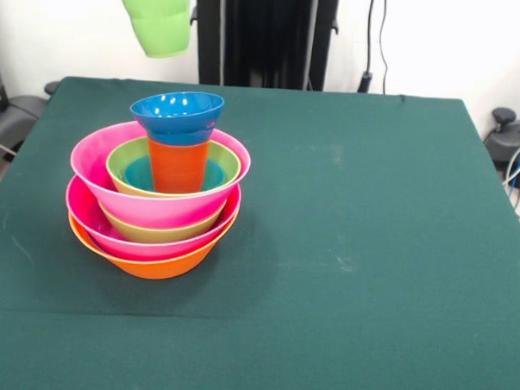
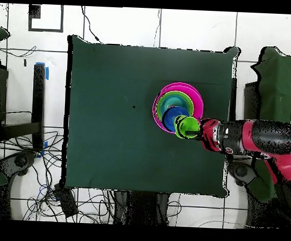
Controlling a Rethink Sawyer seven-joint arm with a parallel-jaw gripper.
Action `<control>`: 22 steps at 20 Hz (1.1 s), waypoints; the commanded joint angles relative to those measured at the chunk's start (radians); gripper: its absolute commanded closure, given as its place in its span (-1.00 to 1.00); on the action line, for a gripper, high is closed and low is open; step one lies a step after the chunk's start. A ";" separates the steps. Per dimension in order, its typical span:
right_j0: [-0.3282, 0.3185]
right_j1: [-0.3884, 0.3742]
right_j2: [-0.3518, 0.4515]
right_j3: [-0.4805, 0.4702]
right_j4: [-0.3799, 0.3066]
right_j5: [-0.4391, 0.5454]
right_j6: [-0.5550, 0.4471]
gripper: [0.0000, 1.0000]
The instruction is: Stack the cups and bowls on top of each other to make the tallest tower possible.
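Observation:
The tower stands on the table's left in the front view: a large orange bowl [image 1: 158, 265] lowest, then a pink bowl [image 1: 111, 233], a green bowl [image 1: 159, 233], a second pink bowl [image 1: 97, 166] and a second green bowl [image 1: 123, 166] with a light blue bowl [image 1: 138, 174] inside. The orange-red cup [image 1: 177, 165] stands upright in it, and a small dark blue bowl [image 1: 177, 114] sits on the cup. The light green cup [image 1: 155, 18] hangs high above and behind the tower. In the overhead view my gripper [image 2: 194, 128] holds this cup [image 2: 185, 127] beside the tower [image 2: 178, 106].
The dark green table cloth [image 1: 370, 252] stretches to the right of the tower. The black pedestal [image 1: 267, 35] stands behind the far edge. Cables and dark equipment [image 1: 517, 146] lie off the table's sides. My red arm [image 2: 255, 137] reaches in over the table's right edge in the overhead view.

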 commanded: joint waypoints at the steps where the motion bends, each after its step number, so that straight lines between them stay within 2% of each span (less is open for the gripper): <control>1: 0.033 0.030 0.025 -0.021 -0.031 0.004 -0.158 1.00; 22: 0.064 0.101 0.006 -0.090 -0.077 -0.023 -0.185 1.00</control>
